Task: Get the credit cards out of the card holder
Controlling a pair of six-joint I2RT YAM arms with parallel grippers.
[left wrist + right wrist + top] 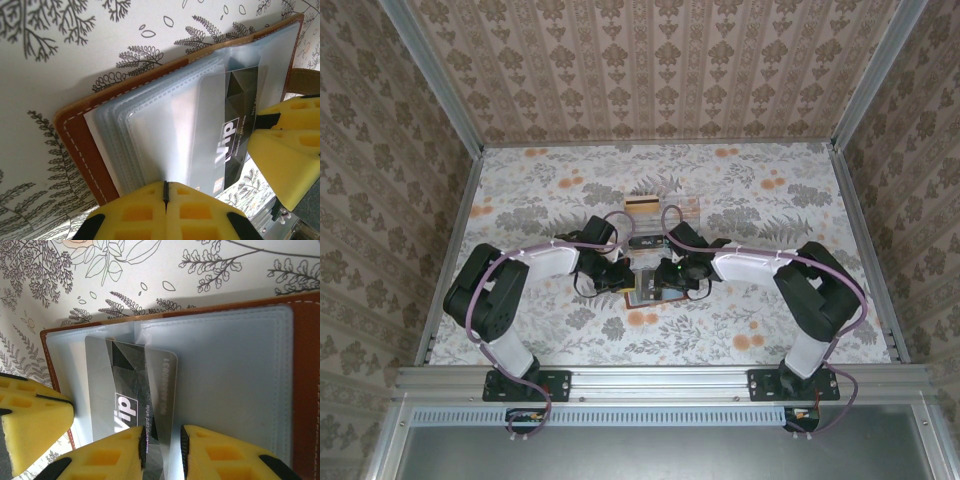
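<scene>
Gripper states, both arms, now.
Left gripper: shut, apparently pinching a clear sleeve of the card holder.
Right gripper: jaws slightly apart at the VIP card; grip cannot be told.

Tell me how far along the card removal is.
Done: the card holder lies open, left gripper shut on its clear sleeves. In hand: a VIP card is partway out of its sleeve, right gripper at its edge, jaws slightly apart. Left: pull it free; whether other sleeves hold cards I cannot tell.
</scene>
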